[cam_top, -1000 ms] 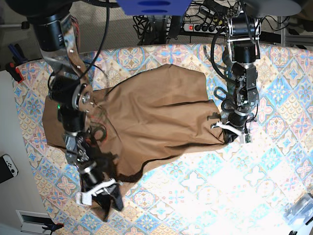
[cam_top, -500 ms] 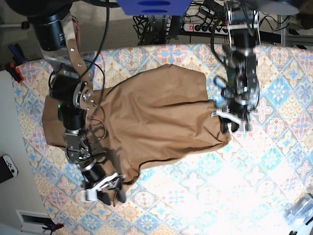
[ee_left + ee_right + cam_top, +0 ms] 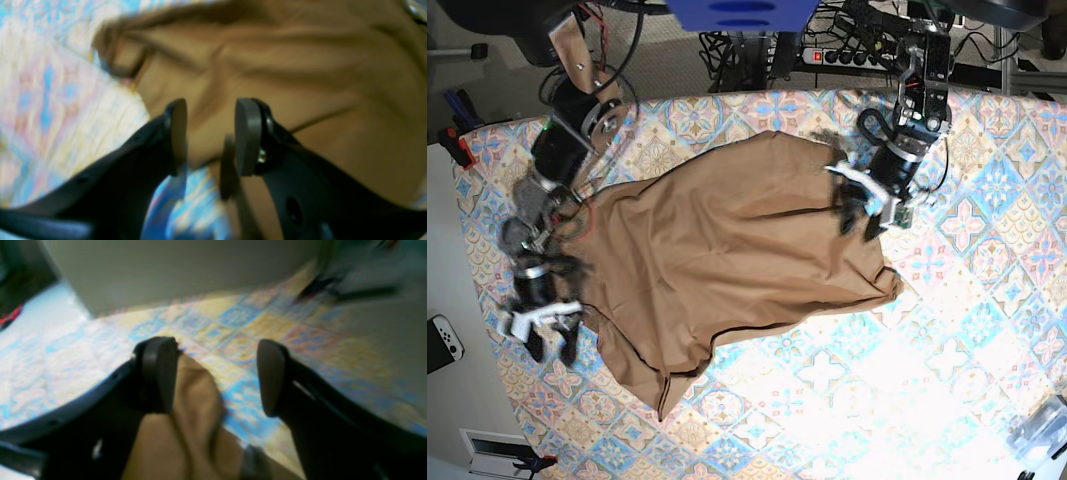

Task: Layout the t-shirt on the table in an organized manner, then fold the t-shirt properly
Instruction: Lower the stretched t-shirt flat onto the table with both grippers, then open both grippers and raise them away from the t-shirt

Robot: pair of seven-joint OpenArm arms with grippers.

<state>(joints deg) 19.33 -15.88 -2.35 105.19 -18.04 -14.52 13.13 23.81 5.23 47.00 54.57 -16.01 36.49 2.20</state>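
Both arms are seen displaced since the earlier frames: the left gripper (image 3: 859,214) is now raised over the upper right edge of the plain brown soft-fabric t-shirt (image 3: 727,260), and the right gripper (image 3: 545,338) is shifted toward the garment's left edge. Each pair of jaws is parted with nothing clamped. The t-shirt is spread, wrinkled, across the blue, pink and cream diamond-tile-patterned table (image 3: 987,300).
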